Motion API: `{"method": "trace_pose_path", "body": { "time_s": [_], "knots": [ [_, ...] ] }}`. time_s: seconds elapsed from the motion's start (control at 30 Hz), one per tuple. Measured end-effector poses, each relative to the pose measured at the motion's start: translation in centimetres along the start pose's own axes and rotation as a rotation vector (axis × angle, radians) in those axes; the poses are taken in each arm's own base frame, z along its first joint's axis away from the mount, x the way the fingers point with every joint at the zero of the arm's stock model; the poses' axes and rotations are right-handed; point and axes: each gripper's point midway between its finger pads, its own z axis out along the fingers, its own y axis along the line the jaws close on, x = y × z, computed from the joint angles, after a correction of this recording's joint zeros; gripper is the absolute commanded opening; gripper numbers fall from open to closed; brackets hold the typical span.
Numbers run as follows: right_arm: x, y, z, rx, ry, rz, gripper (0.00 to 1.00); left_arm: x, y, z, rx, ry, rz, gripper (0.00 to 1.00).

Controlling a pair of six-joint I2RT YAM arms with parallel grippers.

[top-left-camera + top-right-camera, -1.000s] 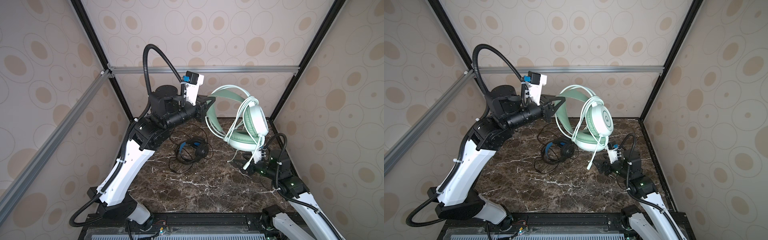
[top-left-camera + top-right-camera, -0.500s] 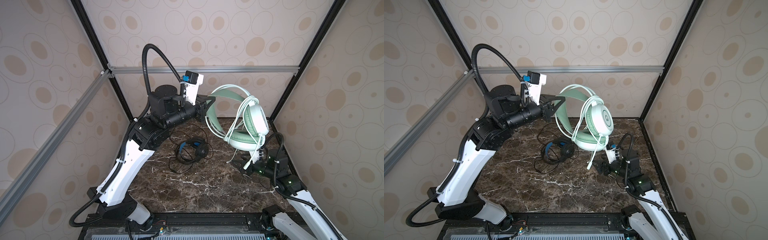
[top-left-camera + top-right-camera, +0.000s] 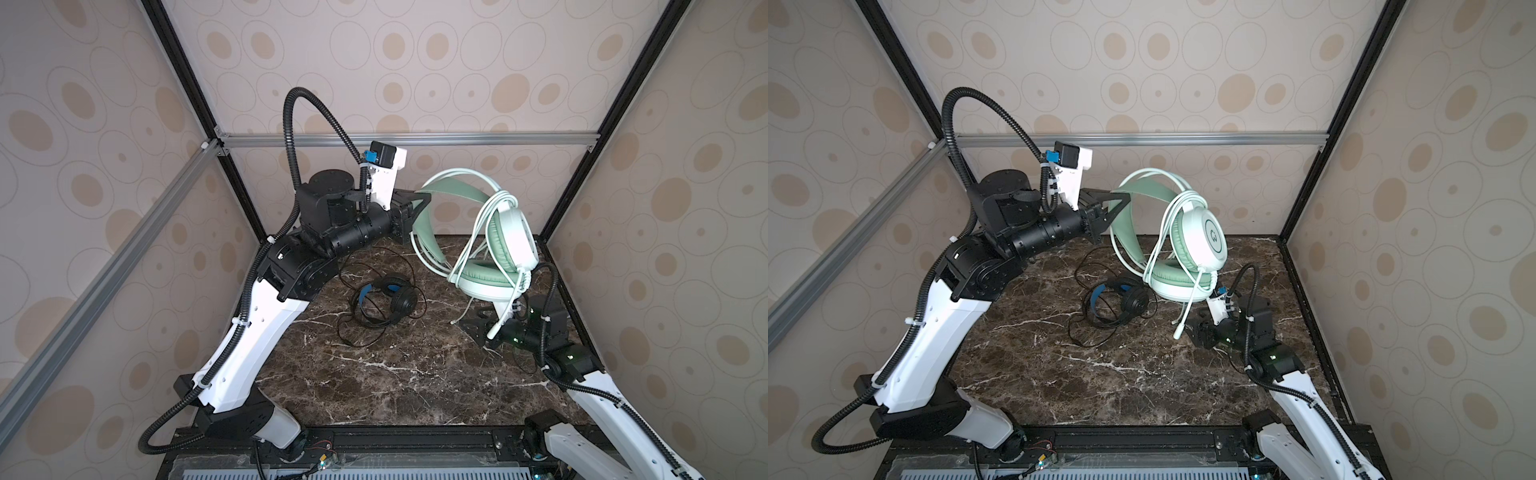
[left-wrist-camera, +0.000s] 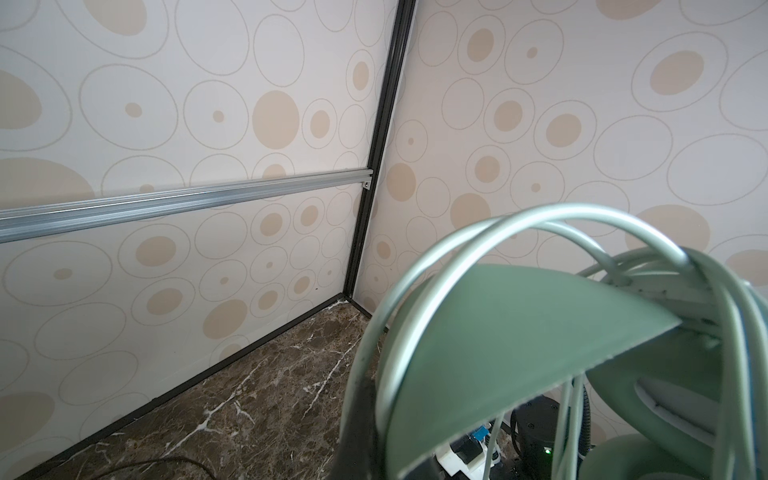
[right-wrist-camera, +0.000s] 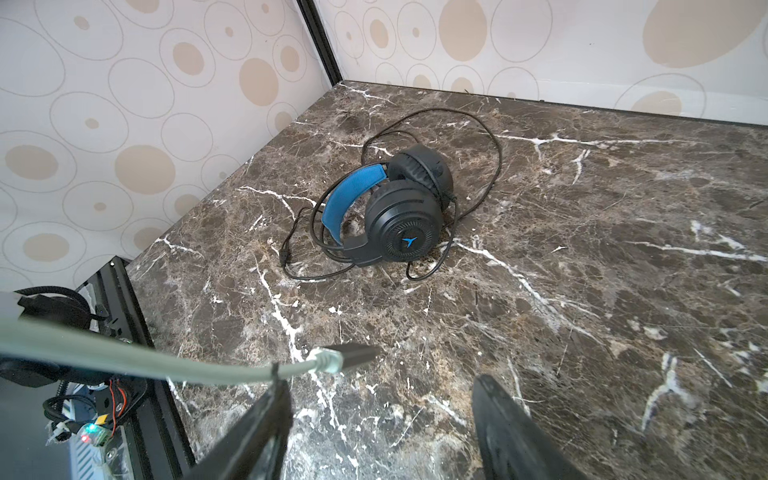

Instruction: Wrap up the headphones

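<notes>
My left gripper (image 3: pixel 419 206) is shut on the headband of the mint-green headphones (image 3: pixel 513 237), holding them up in the air at the back right. Their pale cord (image 3: pixel 484 216) is looped over the band and ear cup in both top views. In the left wrist view the green headband (image 4: pixel 519 332) fills the lower right, beside one dark finger (image 4: pixel 358 419). The black headphones (image 3: pixel 386 301) with a blue inner band lie on the marble amid their thin black cord. My right gripper (image 5: pixel 380 382) stands open low over the table. The pale cord's plug end (image 5: pixel 328 359) rests across one fingertip.
The marble tabletop (image 3: pixel 395 374) is walled by patterned panels on three sides, with black frame posts in the back corners. The right arm's base (image 3: pixel 582 440) sits at the front right. The black headphones' cord (image 5: pixel 494 153) spreads in loose loops toward the back wall.
My right gripper has crept a little toward the dangling pale cord end and narrowed slightly. The left arm and the raised green headphones have stayed still.
</notes>
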Motion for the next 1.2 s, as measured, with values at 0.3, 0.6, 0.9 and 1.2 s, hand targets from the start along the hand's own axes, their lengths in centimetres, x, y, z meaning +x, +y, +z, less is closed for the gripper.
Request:
{"method": "trace_pose_path", "body": {
  "time_s": [0.3, 0.6, 0.9, 1.2],
  "knots": [
    [-0.1, -0.2, 0.5, -0.007, 0.001, -0.003, 0.7, -0.1, 0.0, 0.0, 0.001, -0.003, -0.012, 0.0],
    [-0.1, 0.1, 0.5, -0.02, 0.0, -0.013, 0.71, -0.5, -0.1, -0.1, 0.004, -0.018, -0.012, 0.0],
    [0.4, 0.5, 0.2, -0.038, 0.017, -0.045, 0.69, -0.5, -0.1, -0.1, 0.006, -0.017, -0.015, 0.0],
    [0.7, 1.1, 0.0, -0.065, 0.029, -0.079, 0.67, -0.7, -0.1, -0.2, 0.005, -0.022, -0.016, 0.0]
  ]
}}
